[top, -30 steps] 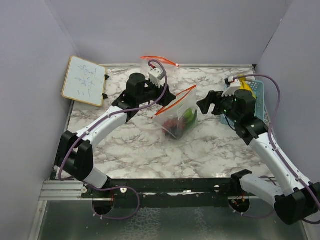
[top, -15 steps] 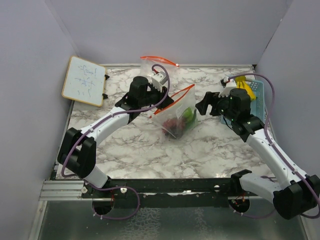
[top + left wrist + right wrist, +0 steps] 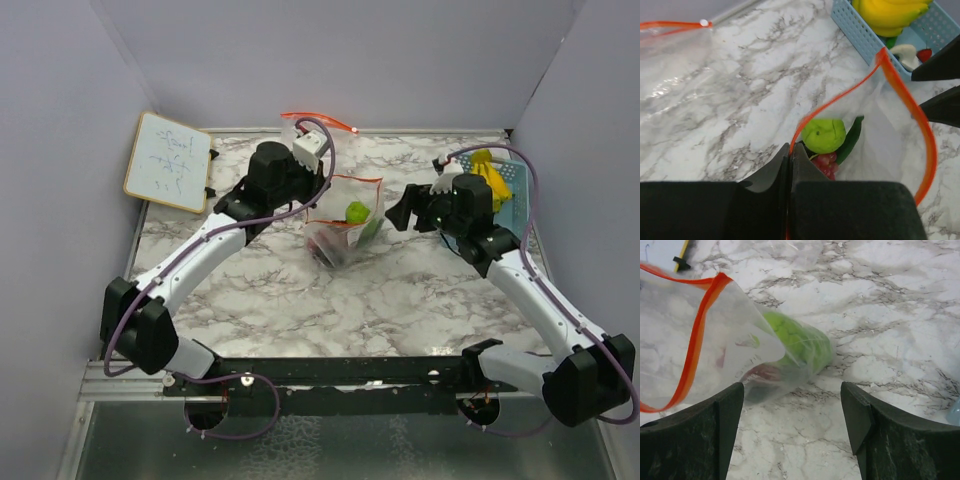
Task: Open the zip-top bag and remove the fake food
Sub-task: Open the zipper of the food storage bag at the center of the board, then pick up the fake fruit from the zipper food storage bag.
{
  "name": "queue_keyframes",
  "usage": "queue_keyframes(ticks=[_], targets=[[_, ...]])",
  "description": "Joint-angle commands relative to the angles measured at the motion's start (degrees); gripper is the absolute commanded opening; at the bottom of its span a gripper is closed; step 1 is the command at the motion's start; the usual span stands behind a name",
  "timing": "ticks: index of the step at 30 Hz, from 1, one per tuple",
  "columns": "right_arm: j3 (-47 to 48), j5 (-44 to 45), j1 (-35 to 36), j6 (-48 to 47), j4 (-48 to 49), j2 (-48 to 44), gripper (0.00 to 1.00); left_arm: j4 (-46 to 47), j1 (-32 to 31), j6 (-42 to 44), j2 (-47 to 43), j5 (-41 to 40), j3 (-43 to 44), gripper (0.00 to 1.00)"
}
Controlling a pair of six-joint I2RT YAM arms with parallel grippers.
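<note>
Top view: left gripper is clenched on the left rim of the zip-top bag, mid-table, mouth gaping. Lime-green fruit sits inside. Right gripper is just right of the bag, jaws apart, holding nothing. Blue basket with banana bunch crowds the far right behind that wrist. Second bag lies far behind the left wrist, whiteboard far left.

Left wrist: fingers pinched flat on the orange zip strip. Fruit, green pod and grape cluster sit at the bag bottom. The right fingers are near the opposite rim; contact unclear.

Right wrist: jaws wide, bag film crumpled over the fruit ahead, no contact.
</note>
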Motion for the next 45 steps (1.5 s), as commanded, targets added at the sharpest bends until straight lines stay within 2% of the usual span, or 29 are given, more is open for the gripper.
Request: queue_keyframes(ticks=[1,7,13,15,17,21,29,33,38,45], targets=[[1.55,-6.16,-0.19,2.03,4.83,1.41,0.76,-7.01,-0.47,4.86,-8.81,-12.33,5.21,0.0],[1.49,-11.51,-0.19,4.47,9.24,3.51,0.73,-7.42,-3.15,4.83,-11.57,-13.43,5.15,0.0],[-1.9,-16.49,-0.19,8.31,13.79,1.4,0.68,-3.51,-12.06,5.9,-4.3,-27.13,-0.06,0.0],[-4.19,-18.02,-0.19,9.95,16.34,0.94,0.63,0.96,-14.56,3.93,-2.6,-30.7,-5.07,0.0],[-6.54,-19.81,-0.19,11.83,18.6,1.0,0.5,5.57,-15.85,0.39,-1.13,-30.98,-8.8,0.0],[-11.4,-23.71,-0.04,15.22,24.92,0.06,0.35,8.3,-19.77,-1.78,2.67,-35.22,-9.92,0.0],[-18.63,-23.8,0.87,20.53,33.24,1.35,0.2,8.22,-21.67,-8.58,6.71,-35.98,-6.03,0.0],[-20.4,-21.5,2.13,19.85,36.3,3.9,0.19,8.57,-21.77,-9.77,7.38,-34.47,-5.35,0.0],[-20.52,-20.96,2.78,17.62,41.47,11.47,0.19,7.97,-21.98,-11.12,8.17,-33.76,-5.13,0.0],[-16.87,-18.28,3.76,12.49,43.24,21.26,0.21,8.34,-22.18,-11.53,8.0,-33.92,-6.56,0.0]])
